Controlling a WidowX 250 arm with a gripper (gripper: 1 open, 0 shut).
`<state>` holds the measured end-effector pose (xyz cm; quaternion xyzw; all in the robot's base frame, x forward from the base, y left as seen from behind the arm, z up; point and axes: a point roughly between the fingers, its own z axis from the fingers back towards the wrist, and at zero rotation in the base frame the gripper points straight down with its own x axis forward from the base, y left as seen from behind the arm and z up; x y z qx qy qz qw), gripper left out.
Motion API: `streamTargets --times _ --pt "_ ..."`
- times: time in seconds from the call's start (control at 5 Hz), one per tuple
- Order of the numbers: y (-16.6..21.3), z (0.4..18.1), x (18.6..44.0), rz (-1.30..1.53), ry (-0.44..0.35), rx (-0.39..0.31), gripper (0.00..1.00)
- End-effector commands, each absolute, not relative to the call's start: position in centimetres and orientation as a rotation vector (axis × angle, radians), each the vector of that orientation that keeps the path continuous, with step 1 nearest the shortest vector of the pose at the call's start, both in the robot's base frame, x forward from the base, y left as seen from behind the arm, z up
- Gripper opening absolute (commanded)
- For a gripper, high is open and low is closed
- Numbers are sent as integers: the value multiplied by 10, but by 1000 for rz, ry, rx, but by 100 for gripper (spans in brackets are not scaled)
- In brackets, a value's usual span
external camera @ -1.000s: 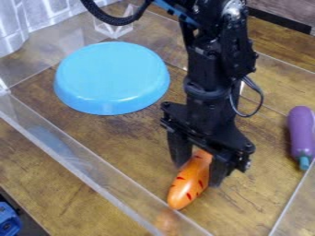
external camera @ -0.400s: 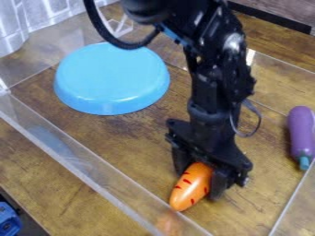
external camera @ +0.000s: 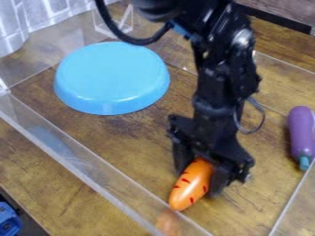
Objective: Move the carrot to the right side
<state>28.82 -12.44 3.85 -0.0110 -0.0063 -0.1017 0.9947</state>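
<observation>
Orange carrot (external camera: 191,185) (just one), one gripper (external camera: 200,161)

Layout of the worktop (external camera: 110,147): the plate (external camera: 112,77) lies toward the far left; the eggplant (external camera: 300,136) lies by the right edge, farther forward than the plate. The carrot (external camera: 191,185) lies near the front edge, between plate and eggplant from left to right, beside the transparent wall (external camera: 92,171) along the front-left edge.
</observation>
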Motion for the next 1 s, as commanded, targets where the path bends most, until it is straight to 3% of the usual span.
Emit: streamTargets --times 0.0,0.2,0.4,0.8 --pt "-129 86 305 -194 -90 -33 0" --pt "-128 86 307 -223 -89 -33 0" --pt "-129 72 303 -319 -97 -29 100" --pt "-134 54 294 -408 -104 -23 100"
